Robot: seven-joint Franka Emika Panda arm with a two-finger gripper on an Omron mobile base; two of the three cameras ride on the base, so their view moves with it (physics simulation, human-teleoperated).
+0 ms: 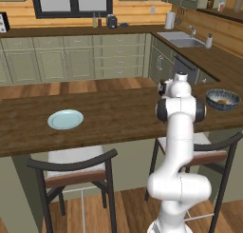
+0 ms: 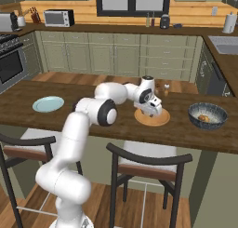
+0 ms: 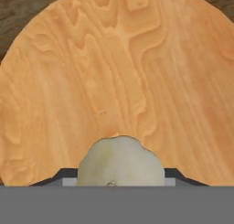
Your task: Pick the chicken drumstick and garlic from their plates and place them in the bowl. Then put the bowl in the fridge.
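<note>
One pale, lumpy garlic (image 3: 120,160) sits right between the tips of the pincer (image 2: 149,111), low over the tan wooden plate (image 2: 162,118) near the middle of the tabletop (image 2: 116,124). The pincer is clenched on the bulb; the tips are pressed against its sides. The garlic is rounded, with no clear long axis, and matte against the plate's bold swirling grain. Toward the tabletop's right end, well apart, stands the bowl (image 2: 207,116), ribbed and dark outside, with the orange-brown chicken drumstick (image 2: 203,117) already inside. Near the left end lies the glossy pale blue plate (image 2: 48,103).
</note>
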